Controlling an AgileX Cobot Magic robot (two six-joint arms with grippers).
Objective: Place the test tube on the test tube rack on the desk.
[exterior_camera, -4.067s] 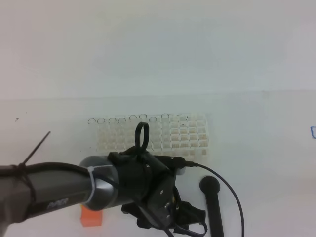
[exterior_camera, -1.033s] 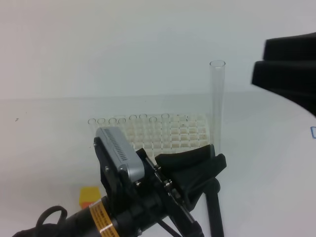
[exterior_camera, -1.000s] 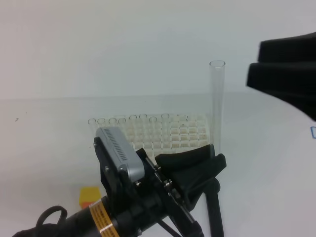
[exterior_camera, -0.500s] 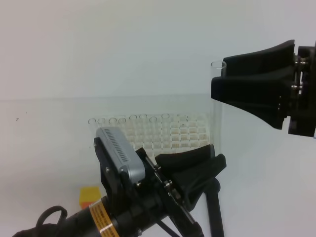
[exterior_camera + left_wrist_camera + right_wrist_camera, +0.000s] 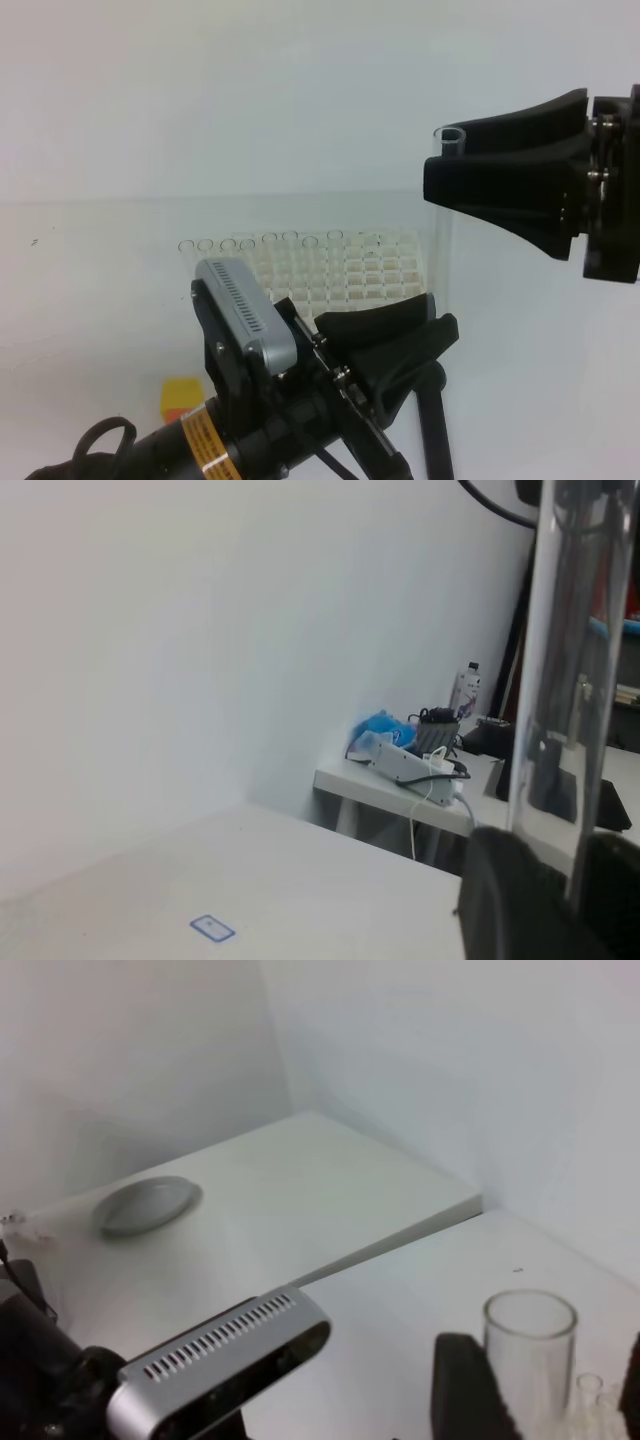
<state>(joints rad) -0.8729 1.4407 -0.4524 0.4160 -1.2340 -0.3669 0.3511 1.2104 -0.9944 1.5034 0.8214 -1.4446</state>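
Note:
The clear test tube (image 5: 443, 230) stands upright above the white desk (image 5: 90, 300), its lower end pinched in my left gripper (image 5: 442, 310), which is shut on it. In the left wrist view the test tube (image 5: 560, 680) rises out of the dark fingers (image 5: 500, 900). My right gripper (image 5: 440, 165) reaches in from the right and straddles the tube's upper end. The right wrist view shows the tube's mouth (image 5: 530, 1320) between the black fingers (image 5: 465, 1385), with a gap on the right side, so the jaws are open. The white test tube rack (image 5: 330, 270) sits just behind and to the left.
A row of clear tubes (image 5: 230, 245) stands along the rack's back left. A black rod (image 5: 435, 430) lies in front of the rack and a yellow-and-orange block (image 5: 180, 400) sits at the front left. A small blue-outlined mark (image 5: 212, 929) is on the desk.
My right gripper has come in from the right edge and now stands around the tube's top. The tube's mouth has leaned slightly right. The left gripper has stayed put.

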